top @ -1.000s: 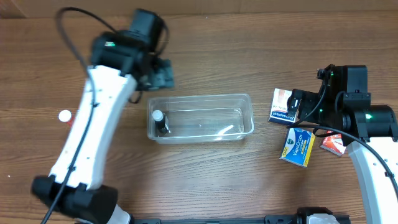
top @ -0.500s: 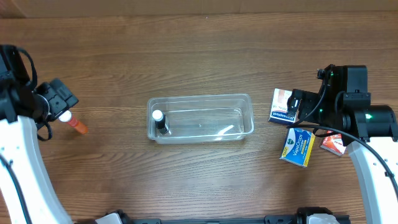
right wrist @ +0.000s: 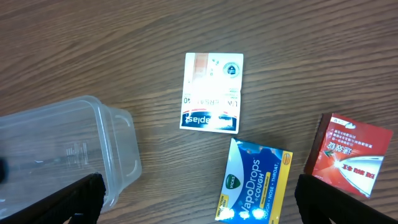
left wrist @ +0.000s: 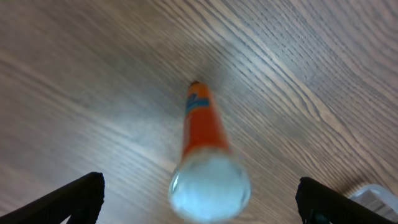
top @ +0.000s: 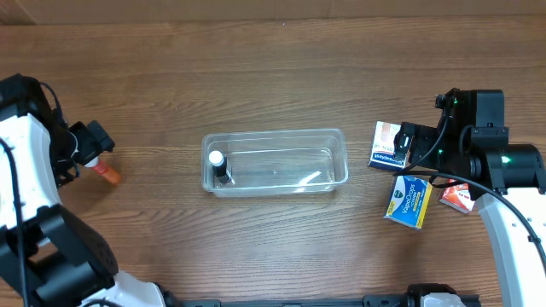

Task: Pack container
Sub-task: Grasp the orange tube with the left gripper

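The clear container (top: pixel 339 162) lies mid-table with a small dark bottle with a white cap (top: pixel 219 167) standing at its left end. My left gripper (top: pixel 92 147) is open at the far left, hovering over the white cap (left wrist: pixel 210 186) of an orange tube (left wrist: pixel 200 127) that lies on the table. The tube also shows in the overhead view (top: pixel 106 171). My right gripper (top: pixel 411 145) is open and empty, hovering over a white box (right wrist: pixel 211 92), a blue VapoDrops box (right wrist: pixel 252 183) and a red box (right wrist: pixel 348 152). The container's right end shows in the right wrist view (right wrist: pixel 62 149).
The white box (top: pixel 388 143), blue box (top: pixel 407 202) and red box (top: pixel 456 198) lie close together to the right of the container. The left arm's white link (top: pixel 26 179) runs down the left edge.
The left arm has swung from behind the container's left end to the far left, over the orange tube. The right arm and the boxes have not moved.
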### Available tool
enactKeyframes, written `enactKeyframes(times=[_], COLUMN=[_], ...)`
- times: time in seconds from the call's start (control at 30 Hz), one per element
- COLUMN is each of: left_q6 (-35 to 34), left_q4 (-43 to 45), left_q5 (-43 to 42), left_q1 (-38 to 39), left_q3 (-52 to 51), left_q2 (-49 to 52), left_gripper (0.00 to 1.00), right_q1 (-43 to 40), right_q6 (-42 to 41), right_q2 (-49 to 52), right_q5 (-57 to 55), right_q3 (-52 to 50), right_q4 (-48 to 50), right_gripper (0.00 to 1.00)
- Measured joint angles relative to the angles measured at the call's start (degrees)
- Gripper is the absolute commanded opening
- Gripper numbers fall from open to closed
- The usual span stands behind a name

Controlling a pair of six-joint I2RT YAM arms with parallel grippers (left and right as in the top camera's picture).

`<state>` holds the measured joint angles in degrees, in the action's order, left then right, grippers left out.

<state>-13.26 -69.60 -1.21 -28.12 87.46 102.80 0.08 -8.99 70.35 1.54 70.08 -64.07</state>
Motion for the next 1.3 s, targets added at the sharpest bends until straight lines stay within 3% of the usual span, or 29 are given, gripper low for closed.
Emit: enactKeyframes(times=[0.1,0.3,0.77,1.07,1.3], left_q6=[0.20,0.98,1.42,1.42,0.98], left_q4=[0.74,0.87,0.46,-5.14,-19.76], left_q5=[-0.35,-0.55,-0.59,-0.57,-2.45], left_q1=[0.00,0.00,0.00,3.32,21.97], left_q3=[0.00,0.00,0.00,0.00,9.40], left_q2=[2.01,3.69,3.74,2.71,-15.76], left_gripper=[0.86,0.52,0.13,0.05,0.04], right_q1=[0.00,0.02,0.00,0.02,0.00], right_q6=[0.00,0.02,0.00,0.00,0.00], right_q2=[0.00,0.00,0.00,0.00,0.00], right_q5=[0.00,-0.02,0.00,0.02,0.00], right_q3=[0.00,0.00,0.00,0.00,0.00], right_q4=[0.02,0.02,0.02,0.04,0.02], right_gripper=[1.00,1.00,1.00,1.00,1.00])
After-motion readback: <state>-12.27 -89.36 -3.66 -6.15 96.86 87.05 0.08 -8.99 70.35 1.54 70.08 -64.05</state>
